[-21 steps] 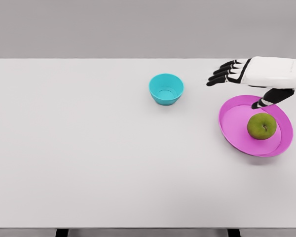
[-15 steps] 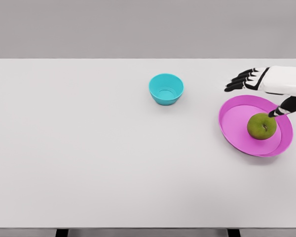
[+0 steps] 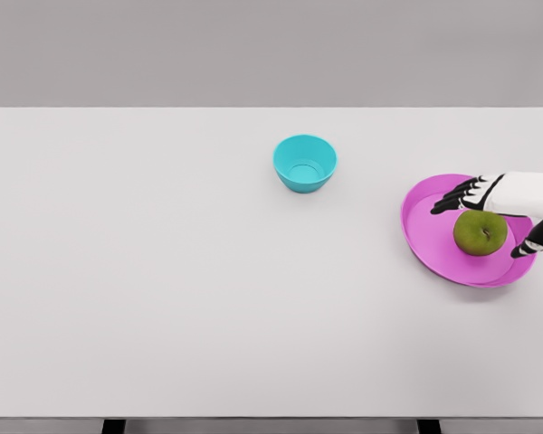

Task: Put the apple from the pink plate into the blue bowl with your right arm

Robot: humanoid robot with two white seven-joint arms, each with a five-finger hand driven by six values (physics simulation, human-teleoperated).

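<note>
One right hand (image 3: 511, 206) cut off at frame edge, fingers spread wide over green apple (image 3: 480, 232), pink plate (image 3: 430, 237), blue bowl (image 3: 305, 163) apart.

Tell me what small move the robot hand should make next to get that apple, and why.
Probably close the fingers around the apple. The right robot hand is open over the pink plate, fingers spread behind the apple and the thumb showing at its right side, so it brackets the fruit without gripping it. The apple sits on the plate; the blue bowl holds nothing.
</note>
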